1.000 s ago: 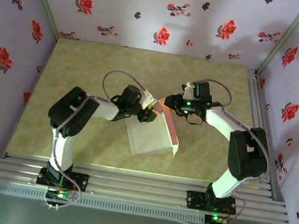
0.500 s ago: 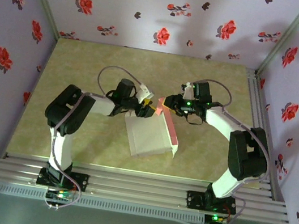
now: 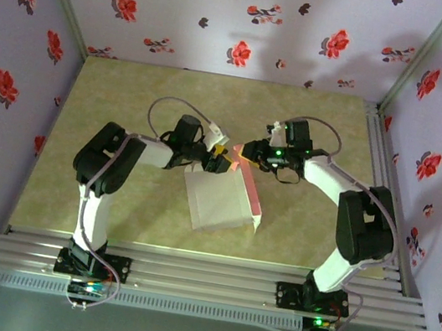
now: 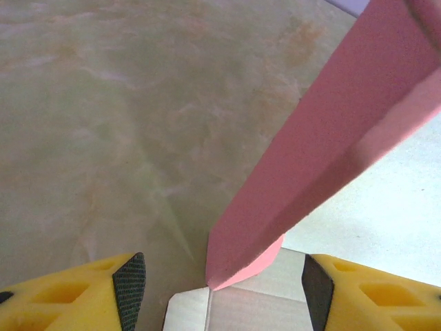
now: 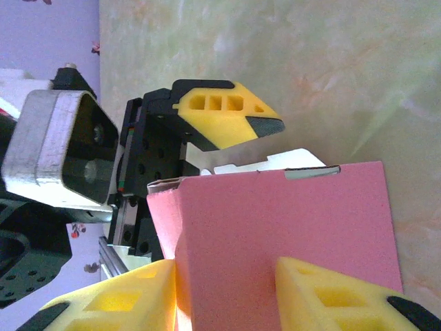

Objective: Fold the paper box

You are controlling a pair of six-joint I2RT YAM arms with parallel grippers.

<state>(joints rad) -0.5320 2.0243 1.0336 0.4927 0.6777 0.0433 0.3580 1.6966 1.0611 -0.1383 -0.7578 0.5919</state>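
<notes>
Fingers (image 4: 103, 303) of the left pincer (image 4: 222, 293) stand wide astride the raised pink flap (image 4: 310, 138) of the paper box (image 3: 219, 201), likely to guide its corner. The box lies on the table (image 3: 127, 116) between the arms. At that flap the right pincer (image 3: 242, 152) seemingly props it up; whether it clamps, I cannot tell.

Finds the paper box (image 3: 216, 203) on the bench (image 3: 111, 113), nearer than centre, one panel upright along its right side. Finds the left hand (image 3: 219, 157) left of its far corner, the right hand (image 3: 239, 152) just right, astride that panel.
</notes>
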